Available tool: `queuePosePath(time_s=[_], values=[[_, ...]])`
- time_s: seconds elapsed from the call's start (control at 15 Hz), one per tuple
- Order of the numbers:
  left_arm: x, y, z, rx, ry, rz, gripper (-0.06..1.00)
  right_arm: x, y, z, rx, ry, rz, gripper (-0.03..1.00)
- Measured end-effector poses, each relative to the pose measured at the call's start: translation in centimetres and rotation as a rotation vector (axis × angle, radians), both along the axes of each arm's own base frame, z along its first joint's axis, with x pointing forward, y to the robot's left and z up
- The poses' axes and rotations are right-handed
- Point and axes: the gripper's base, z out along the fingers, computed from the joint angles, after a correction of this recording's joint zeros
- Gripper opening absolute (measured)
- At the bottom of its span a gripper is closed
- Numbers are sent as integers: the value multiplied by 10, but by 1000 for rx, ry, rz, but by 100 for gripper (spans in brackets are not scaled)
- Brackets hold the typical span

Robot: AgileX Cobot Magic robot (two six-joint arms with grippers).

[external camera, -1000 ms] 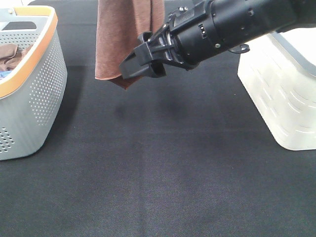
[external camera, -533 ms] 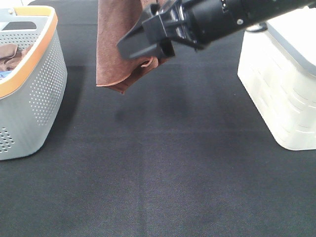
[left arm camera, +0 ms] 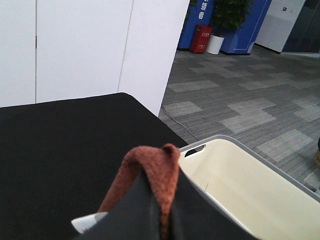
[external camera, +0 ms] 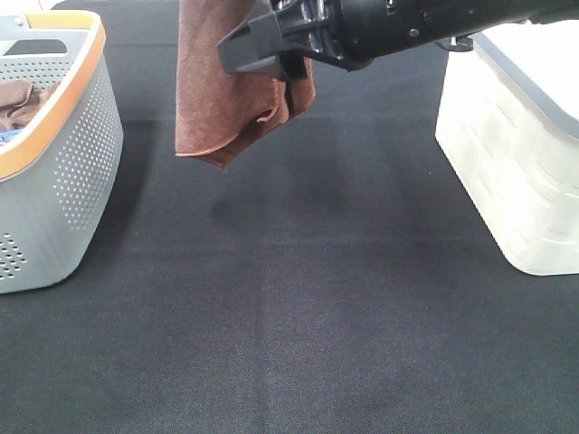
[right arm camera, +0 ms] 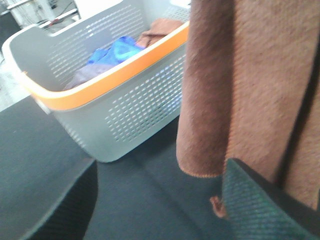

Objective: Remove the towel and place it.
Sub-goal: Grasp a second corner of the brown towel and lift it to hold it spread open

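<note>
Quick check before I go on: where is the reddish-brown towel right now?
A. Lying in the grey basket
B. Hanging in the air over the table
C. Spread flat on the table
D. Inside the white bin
B: the towel hangs clear of the black table, between the grey basket and the white bin, with its top pinched in the left gripper.
</note>
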Motion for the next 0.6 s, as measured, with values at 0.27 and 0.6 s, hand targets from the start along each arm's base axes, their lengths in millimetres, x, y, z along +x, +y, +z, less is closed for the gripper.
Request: queuePosePath(time_s=[0.27, 0.6], values=[[0, 0, 0, 0, 0, 0, 0, 14, 3, -19, -36, 2, -54, 67], [0, 0, 0, -3, 2, 0, 0, 21, 3, -25, -49, -7, -96, 67]])
